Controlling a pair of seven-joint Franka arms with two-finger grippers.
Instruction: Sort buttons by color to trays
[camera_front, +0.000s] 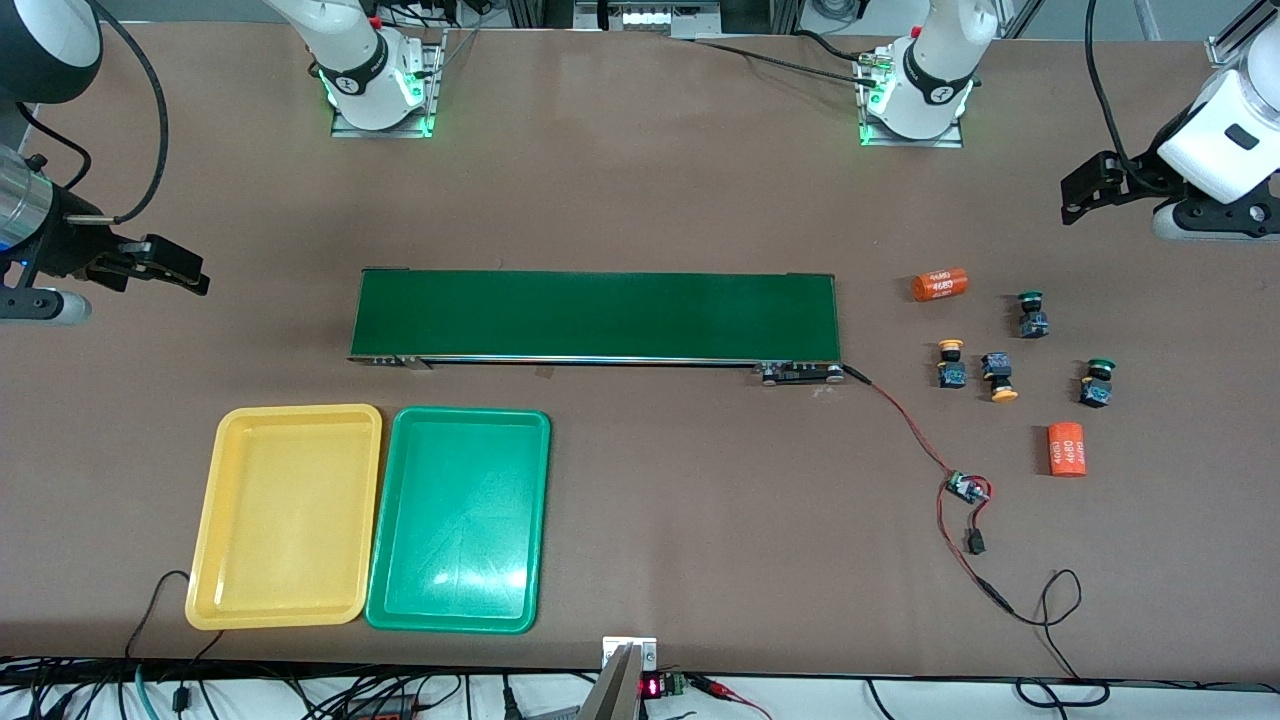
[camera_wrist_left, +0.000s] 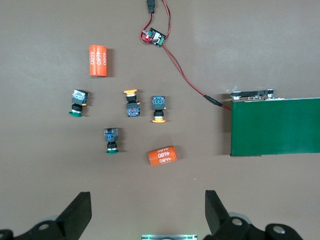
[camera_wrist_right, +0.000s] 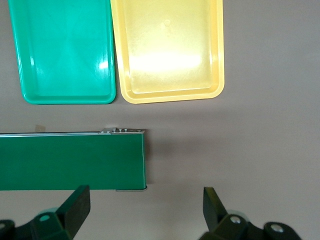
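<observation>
Both pincers, left pincer (camera_wrist_left: 145, 212) and right pincer (camera_wrist_right: 145, 210), gape wide, seemingly holding and touching nothing.

A long dark green conveyor belt (camera_front: 596, 315) lies on the brown desk (camera_front: 700, 520). Two orange cylinders (camera_front: 940, 285) (camera_front: 1066, 449) and a small circuit board (camera_front: 966, 488) with red wires lie toward the left arm's end.

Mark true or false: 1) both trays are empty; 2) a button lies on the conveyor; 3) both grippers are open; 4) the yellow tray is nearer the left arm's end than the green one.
1) True: yellow tray and green tray hold nothing.
2) False: all buttons lie on the table beside the conveyor.
3) True: left gripper and right gripper are open, holding nothing.
4) False: the green tray is.
</observation>
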